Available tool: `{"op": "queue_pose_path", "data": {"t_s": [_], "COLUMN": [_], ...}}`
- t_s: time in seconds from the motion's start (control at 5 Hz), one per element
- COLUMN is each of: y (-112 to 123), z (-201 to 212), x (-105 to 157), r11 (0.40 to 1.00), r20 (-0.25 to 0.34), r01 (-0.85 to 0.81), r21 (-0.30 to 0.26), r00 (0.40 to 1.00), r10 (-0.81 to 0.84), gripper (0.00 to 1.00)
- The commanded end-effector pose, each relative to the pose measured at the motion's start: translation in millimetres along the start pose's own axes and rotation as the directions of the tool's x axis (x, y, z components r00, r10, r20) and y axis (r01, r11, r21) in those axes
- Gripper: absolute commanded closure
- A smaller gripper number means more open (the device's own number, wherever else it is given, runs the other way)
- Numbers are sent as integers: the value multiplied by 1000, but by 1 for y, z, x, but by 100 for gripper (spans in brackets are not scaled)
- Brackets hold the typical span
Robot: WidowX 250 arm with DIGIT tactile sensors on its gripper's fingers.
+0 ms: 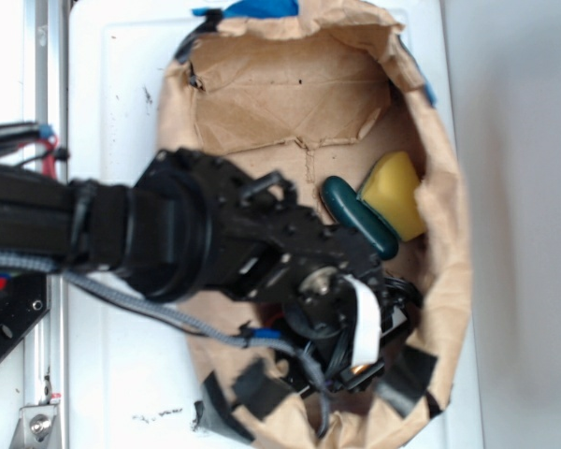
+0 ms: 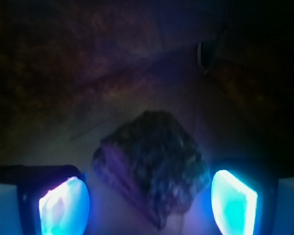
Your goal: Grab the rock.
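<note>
Looking down in the exterior view, the black robot arm reaches into a crumpled brown-paper nest (image 1: 262,94); its gripper (image 1: 355,360) hides the rock, while a yellow sponge (image 1: 395,192) and a dark green oblong (image 1: 358,215) lie beyond. Wrist view: the rough, speckled dark brown rock (image 2: 154,164) sits on the paper between the glowing blue fingertips (image 2: 63,205), jaws spread, neither pad visibly touching. Likely rigid, dense and gritty; its two flatter flanks suit pinching.

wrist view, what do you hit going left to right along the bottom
left glowing fingertip → rock → right glowing fingertip. The rock sits between the two open pads of the gripper, with a gap showing on each side.
</note>
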State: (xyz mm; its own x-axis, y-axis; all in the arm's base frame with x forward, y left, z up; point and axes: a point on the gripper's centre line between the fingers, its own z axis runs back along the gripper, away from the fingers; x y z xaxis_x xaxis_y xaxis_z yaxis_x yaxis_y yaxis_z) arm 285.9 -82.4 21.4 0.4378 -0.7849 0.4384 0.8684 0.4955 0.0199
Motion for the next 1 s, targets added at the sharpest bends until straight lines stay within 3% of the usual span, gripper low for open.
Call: {"op": "queue_pose_path", "data": {"t_s": [0.0, 0.2, 0.4, 0.6, 0.8], "y": [-7, 6, 31, 41, 41], "z": [0, 21, 65, 110, 146], "x": [4, -1, -21, -29, -29], "r11": [999, 1000, 988, 953, 857], "r20": [28, -23, -33, -68, -111], "r01": [45, -6, -148, -299, -507], "r21": [-20, -22, -30, 50, 90], "r00": [999, 1000, 989, 951, 850], "r10": [-45, 6, 147, 302, 514], "gripper": [100, 100, 100, 100, 100]}}
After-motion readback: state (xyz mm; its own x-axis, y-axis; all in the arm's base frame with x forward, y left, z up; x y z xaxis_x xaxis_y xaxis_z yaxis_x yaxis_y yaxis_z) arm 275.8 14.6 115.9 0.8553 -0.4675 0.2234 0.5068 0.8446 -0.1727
